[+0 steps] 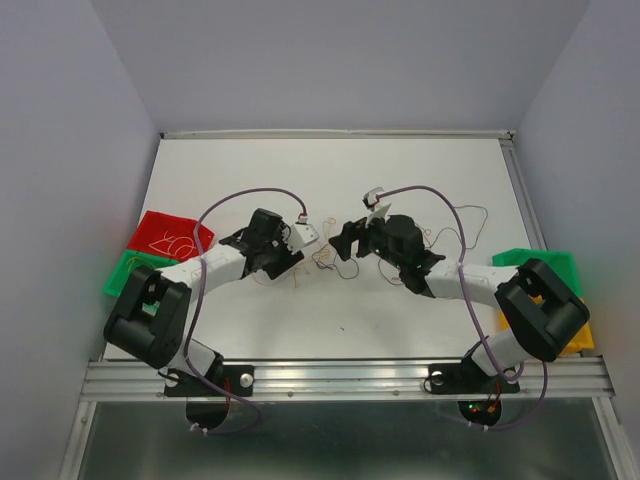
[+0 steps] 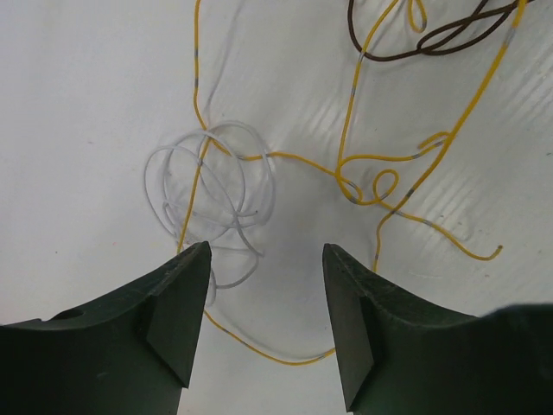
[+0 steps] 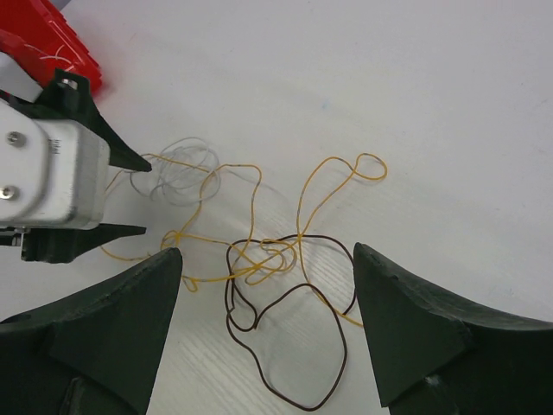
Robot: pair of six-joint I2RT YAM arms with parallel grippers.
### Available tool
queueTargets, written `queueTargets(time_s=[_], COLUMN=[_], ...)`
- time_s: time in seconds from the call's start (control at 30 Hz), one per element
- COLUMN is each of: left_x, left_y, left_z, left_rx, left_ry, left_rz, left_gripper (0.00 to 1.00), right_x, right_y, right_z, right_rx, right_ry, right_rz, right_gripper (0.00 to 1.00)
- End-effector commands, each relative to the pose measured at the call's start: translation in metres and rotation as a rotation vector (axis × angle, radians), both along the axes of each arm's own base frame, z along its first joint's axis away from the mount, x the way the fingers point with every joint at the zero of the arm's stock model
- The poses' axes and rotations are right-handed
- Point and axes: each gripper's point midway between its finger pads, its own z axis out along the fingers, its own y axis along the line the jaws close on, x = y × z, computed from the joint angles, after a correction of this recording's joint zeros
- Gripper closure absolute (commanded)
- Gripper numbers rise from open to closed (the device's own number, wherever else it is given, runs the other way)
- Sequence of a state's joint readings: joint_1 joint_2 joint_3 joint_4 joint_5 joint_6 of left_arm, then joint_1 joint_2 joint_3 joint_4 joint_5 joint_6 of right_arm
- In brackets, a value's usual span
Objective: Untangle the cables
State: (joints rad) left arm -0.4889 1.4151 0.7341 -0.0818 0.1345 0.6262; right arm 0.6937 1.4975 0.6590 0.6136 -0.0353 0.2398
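A tangle of hair-thin cables (image 1: 325, 258) lies mid-table between both grippers. In the left wrist view a yellow cable (image 2: 345, 138) runs through a whitish coil (image 2: 212, 186), with a dark brown cable (image 2: 389, 58) at the top right. The left gripper (image 2: 266, 251) is open and empty just short of the coil, and also shows in the top view (image 1: 300, 258). In the right wrist view a dark brown loop (image 3: 345, 346) crosses knotted yellow cable (image 3: 299, 213). The right gripper (image 3: 268, 251) is open and empty above that loop, facing the left gripper (image 3: 145, 197).
More thin cables (image 1: 465, 225) lie right of the right arm. A red bin (image 1: 165, 235) and a green bin (image 1: 125, 272) sit at the left table edge. A green bin (image 1: 545, 262) and a yellow one (image 1: 580, 335) sit at the right edge.
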Motion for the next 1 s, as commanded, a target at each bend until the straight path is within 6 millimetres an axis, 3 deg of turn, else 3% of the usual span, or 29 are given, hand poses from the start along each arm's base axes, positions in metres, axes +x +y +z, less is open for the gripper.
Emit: queueTargets(time_s=[0.0, 0.33, 0.4, 0.47, 0.57, 0.63, 0.77, 0.8, 0.97], left_x=[0.013, 0.028, 0.03, 0.032, 0.031, 0.029, 0.02, 0.018, -0.014], left_y=[0.008, 0.013, 0.013, 0.009, 0.013, 0.012, 0.0, -0.005, -0.021], left_z=[-0.01, -0.016, -0.021, -0.023, -0.036, -0.036, -0.015, 0.001, 0.042], left_rx=[0.051, 0.066, 0.069, 0.045, 0.029, 0.02, -0.055, -0.087, -0.189], left_ry=[-0.015, -0.025, -0.009, 0.022, 0.114, 0.129, 0.11, 0.082, 0.08], left_rz=[0.059, 0.096, 0.097, 0.08, 0.077, 0.071, 0.009, -0.02, -0.178], left_gripper=[0.36, 0.39, 0.45, 0.56, 1.0, 1.0, 1.0, 1.0, 1.0], right_x=[0.011, 0.008, 0.007, 0.006, 0.005, 0.004, 0.004, 0.005, 0.01], right_y=[0.013, 0.011, 0.01, 0.009, 0.008, 0.007, 0.005, 0.005, 0.017], right_z=[0.036, 0.037, 0.037, 0.039, 0.041, 0.041, 0.04, 0.04, 0.031], right_rx=[0.075, 0.075, 0.076, 0.078, 0.081, 0.083, 0.079, 0.079, 0.05], right_ry=[-0.078, -0.084, -0.086, -0.09, -0.095, -0.096, -0.095, -0.097, -0.096], right_rz=[0.014, 0.016, 0.015, 0.015, 0.015, 0.012, 0.006, 0.003, 0.047], right_gripper=[0.15, 0.15, 0.15, 0.15, 0.15, 0.15, 0.15, 0.15, 0.14])
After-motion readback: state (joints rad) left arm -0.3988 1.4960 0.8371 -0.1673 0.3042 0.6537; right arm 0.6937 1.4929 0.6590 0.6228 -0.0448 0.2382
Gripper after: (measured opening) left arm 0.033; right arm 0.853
